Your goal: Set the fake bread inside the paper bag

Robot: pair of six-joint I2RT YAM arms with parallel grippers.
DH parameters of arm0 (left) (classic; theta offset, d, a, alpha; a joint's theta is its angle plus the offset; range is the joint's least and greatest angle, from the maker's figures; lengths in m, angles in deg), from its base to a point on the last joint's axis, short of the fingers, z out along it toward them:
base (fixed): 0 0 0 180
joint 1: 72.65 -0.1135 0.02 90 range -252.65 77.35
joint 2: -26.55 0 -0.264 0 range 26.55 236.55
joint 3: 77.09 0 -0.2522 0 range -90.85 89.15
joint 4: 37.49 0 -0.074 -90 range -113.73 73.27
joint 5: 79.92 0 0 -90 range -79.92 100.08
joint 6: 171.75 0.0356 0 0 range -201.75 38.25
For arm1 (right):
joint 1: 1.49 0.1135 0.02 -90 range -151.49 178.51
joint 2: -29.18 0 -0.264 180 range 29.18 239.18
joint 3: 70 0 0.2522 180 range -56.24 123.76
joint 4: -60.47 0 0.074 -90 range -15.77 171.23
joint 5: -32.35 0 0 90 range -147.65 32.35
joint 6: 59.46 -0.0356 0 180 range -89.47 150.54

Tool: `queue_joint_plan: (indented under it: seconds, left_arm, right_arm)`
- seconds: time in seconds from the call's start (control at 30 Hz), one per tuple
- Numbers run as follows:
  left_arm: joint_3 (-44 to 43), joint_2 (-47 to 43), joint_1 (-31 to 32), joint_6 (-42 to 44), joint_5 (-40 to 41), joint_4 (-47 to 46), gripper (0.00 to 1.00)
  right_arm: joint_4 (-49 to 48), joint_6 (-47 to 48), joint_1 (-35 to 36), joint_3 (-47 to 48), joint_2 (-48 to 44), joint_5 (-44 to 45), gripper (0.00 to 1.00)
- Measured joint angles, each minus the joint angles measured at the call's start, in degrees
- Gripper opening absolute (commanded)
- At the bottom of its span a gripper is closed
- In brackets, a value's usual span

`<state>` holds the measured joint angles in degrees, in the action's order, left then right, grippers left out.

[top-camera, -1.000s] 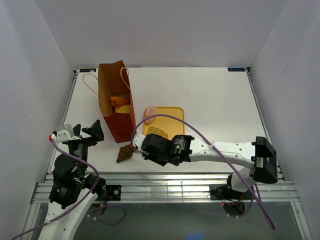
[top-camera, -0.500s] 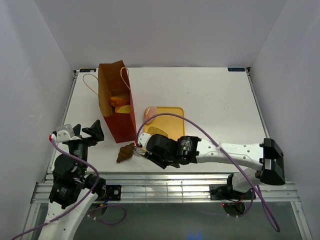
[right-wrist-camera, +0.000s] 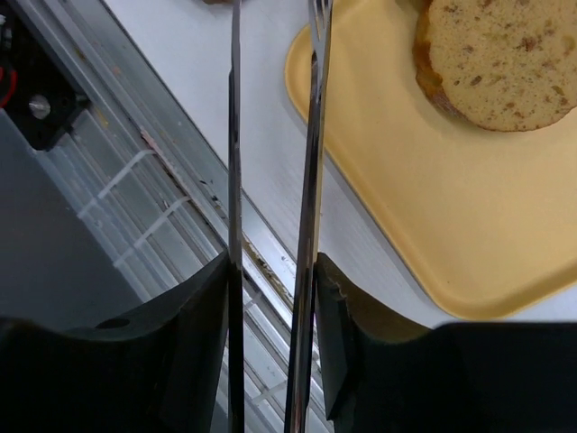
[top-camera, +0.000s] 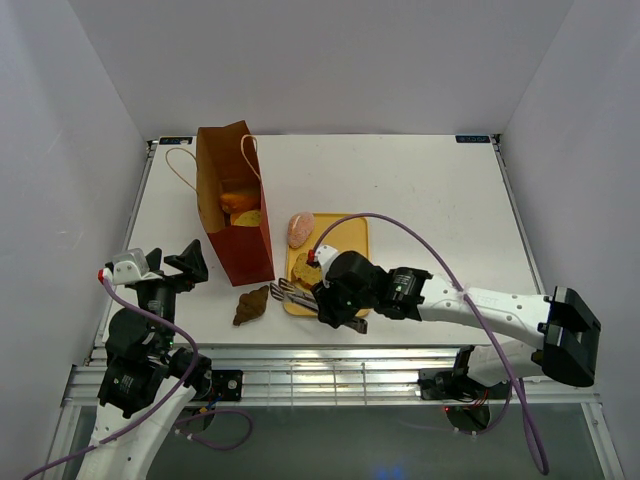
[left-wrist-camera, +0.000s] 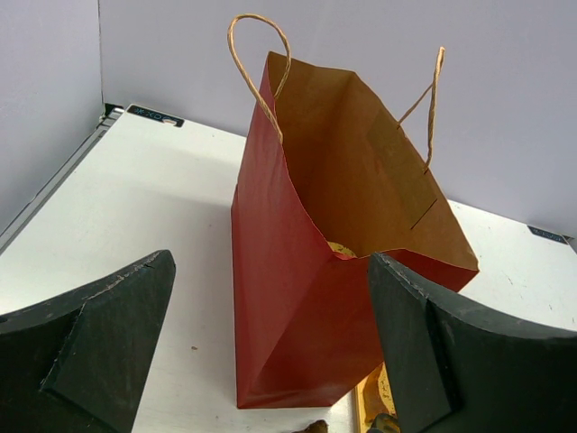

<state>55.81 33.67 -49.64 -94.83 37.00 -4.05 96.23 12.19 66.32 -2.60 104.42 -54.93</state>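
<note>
Right gripper (right-wrist-camera: 270, 298) is clamped on the tongs (top-camera: 294, 294); I want both tips straddling the croissant (top-camera: 251, 305) squarely before squeezing. Left gripper (top-camera: 170, 262) fingers apart by the bag (top-camera: 235, 200).

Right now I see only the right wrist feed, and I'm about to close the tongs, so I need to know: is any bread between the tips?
Observer: No. The tongs look empty at the tips; the brown croissant lies on the table just left of them.
Operator: Where is the bag from there?
Observer: The paper bag stands upright and open, just beyond the croissant.
Operator: Any bread outside my view?
Observer: A pink roll sits at the far left corner of the tray.
</note>
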Motion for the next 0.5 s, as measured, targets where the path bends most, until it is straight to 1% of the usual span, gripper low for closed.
queue_joint_plan:
  seconds: [0.1,0.17,0.2,0.5]
  left_arm:
    - [0.00,0.00,0.00,0.00,0.00,0.00,0.98]
    - [0.00,0.00,0.00,0.00,0.00,0.00,0.98]
    - [0.00,0.00,0.00,0.00,0.00,0.00,0.98]
    - [0.00,0.00,0.00,0.00,-0.02,0.00,0.98]
  right_arm:
    - [-3.56,-1.81,-2.27,-2.45,-2.05,-3.87,0.48]
    - [-5.42,-2.84,-3.56,-3.61,-2.80,-6.38,0.53]
    - [-6.12,-3.39,-4.17,-3.91,-2.86,-7.43,0.54]
    - [-12.35,-7.54,-7.76,-5.99,-2.71,-15.34,0.55]
